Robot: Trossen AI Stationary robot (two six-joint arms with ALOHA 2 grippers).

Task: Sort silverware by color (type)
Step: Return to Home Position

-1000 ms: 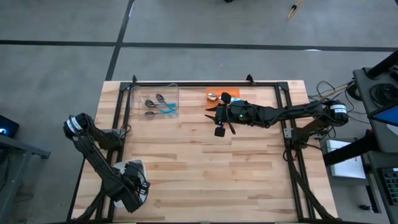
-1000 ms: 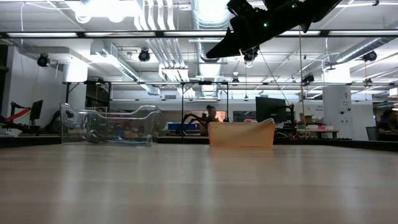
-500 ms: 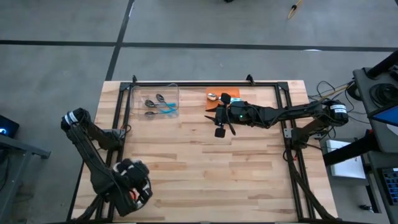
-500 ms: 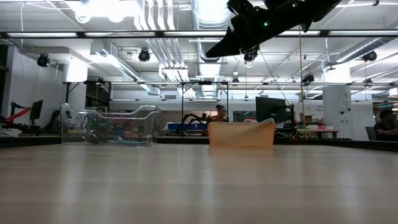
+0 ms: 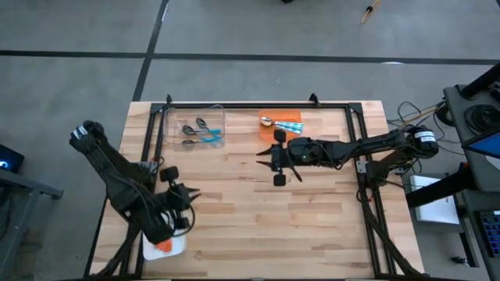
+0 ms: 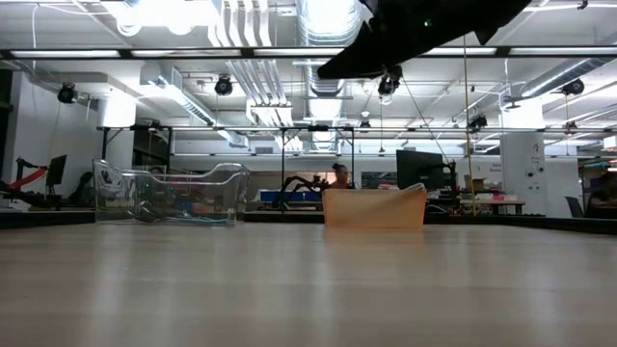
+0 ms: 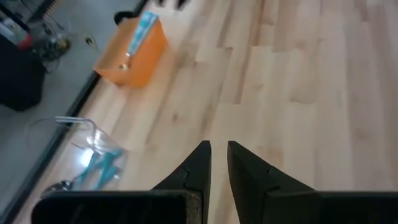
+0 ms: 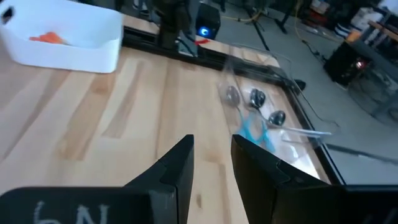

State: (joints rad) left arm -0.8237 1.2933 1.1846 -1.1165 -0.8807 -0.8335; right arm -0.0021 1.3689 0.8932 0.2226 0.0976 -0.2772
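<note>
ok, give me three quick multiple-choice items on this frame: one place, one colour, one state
1. Where on the table is the white bin?
A. centre
B. corner beside the left arm, down the side from the clear bin
C. middle of the right-hand edge

2. What handle colour do the spoons in the clear bin have?
A. teal
B. orange
C. yellow

3. The right gripper is:
A. shut on a spoon
B. shut on a bin's rim
C. open and empty

Key:
1. B, the high view shows the white bin in that corner under the left arm.
2. A, teal handles show through the clear wall.
3. C, the right wrist view shows bare wood between its jaws.
</note>
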